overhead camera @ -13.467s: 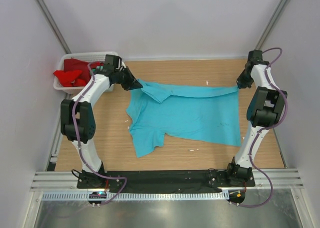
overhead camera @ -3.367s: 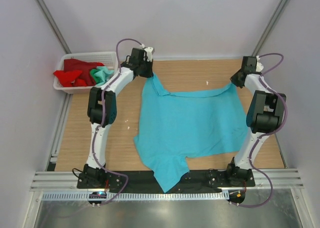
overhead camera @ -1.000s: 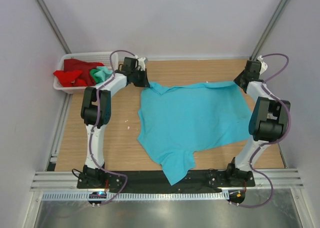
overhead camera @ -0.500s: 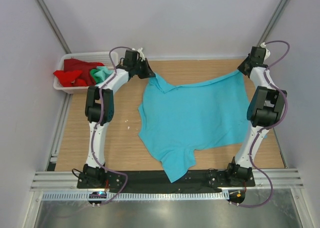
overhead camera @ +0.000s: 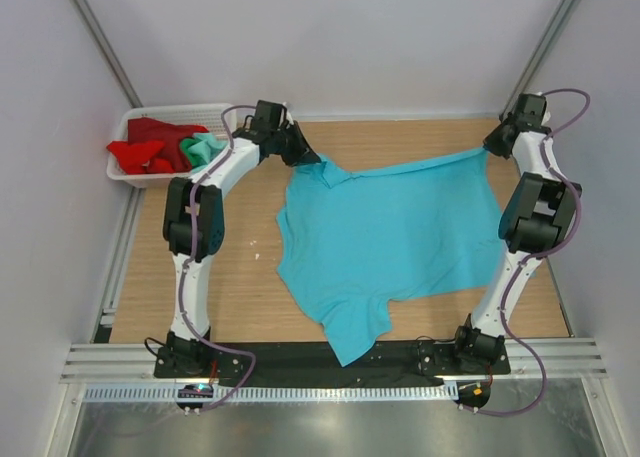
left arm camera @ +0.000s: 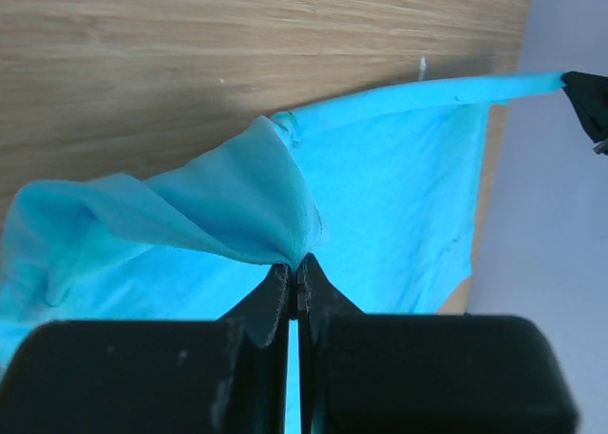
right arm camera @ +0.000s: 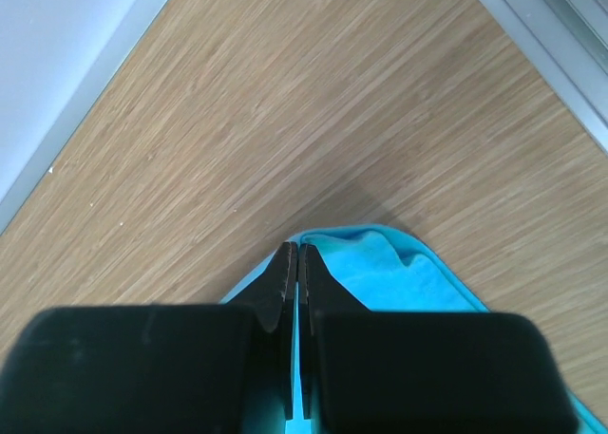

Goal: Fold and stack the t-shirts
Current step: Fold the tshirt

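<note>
Wood table (overhead camera: 400,142), white walls. Far left, basket (overhead camera: 180,110) holding red shirt (overhead camera: 140,149) and mint shirt (overhead camera: 205,149). Mid-table, blue shirt (overhead camera: 390,237), far edge strung between left gripper (overhead camera: 305,157) and right gripper (overhead camera: 492,147), both clenched on it. Risks slipping out if stretched harder.

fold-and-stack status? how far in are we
Done: nothing is folded or stacked yet; the turquoise t-shirt is spread unfolded over the table. In hand: the left gripper and right gripper each pinch a far corner of it, with the edge stretched between them. Left: folding this one, then the red t-shirt and mint green t-shirt, both bunched in the white basket.
</note>
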